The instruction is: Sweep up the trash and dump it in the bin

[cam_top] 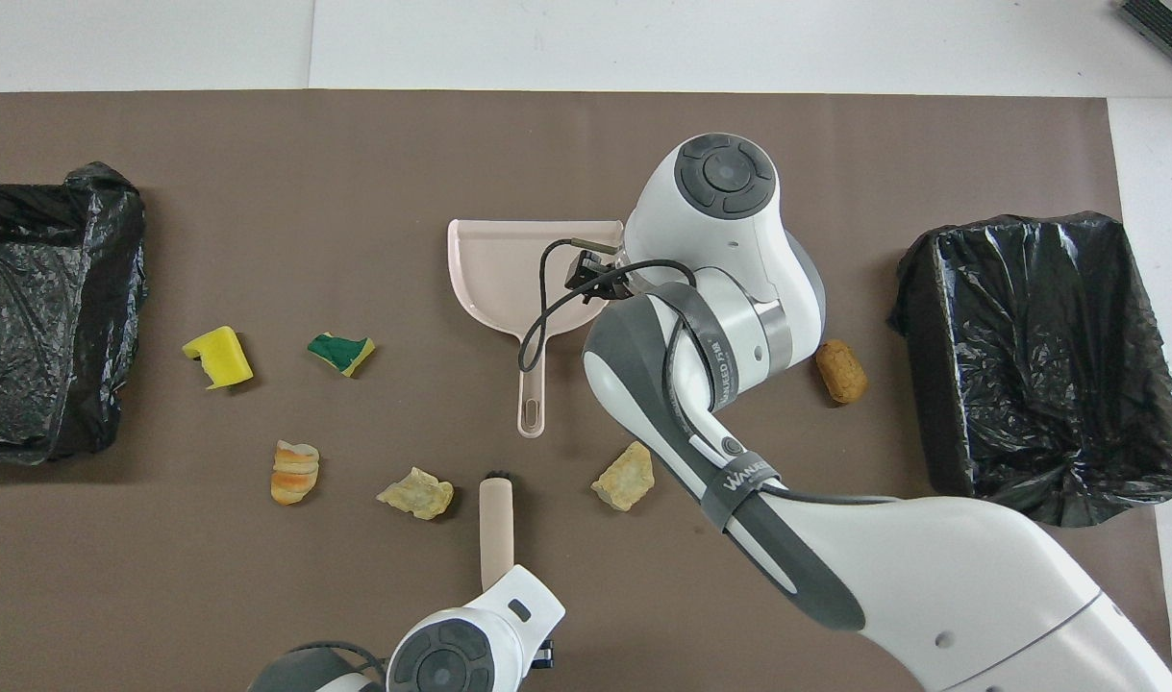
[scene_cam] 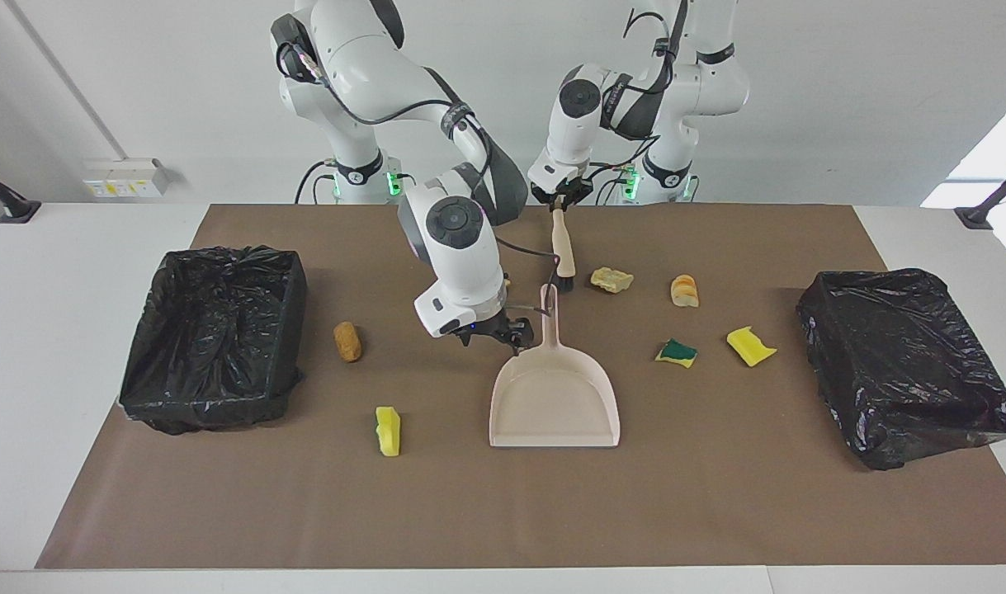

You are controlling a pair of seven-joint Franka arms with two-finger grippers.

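The left gripper (scene_cam: 559, 196) is clenched on the top of the brush (scene_cam: 563, 252), held at a low slant with its bristles by the dustpan (scene_cam: 554, 396) handle; the right gripper (scene_cam: 503, 332), jaws spread and holding nothing, hangs beside that handle. The trash (cam_top: 418, 493) (sponge bits, bread-like lumps, pale chunks) lies scattered on the brown mat (scene_cam: 717, 495) between two black-lined bins (scene_cam: 214, 334). These scraps look light and soft, likely to roll or skid, so they are probably better swept than pinched.
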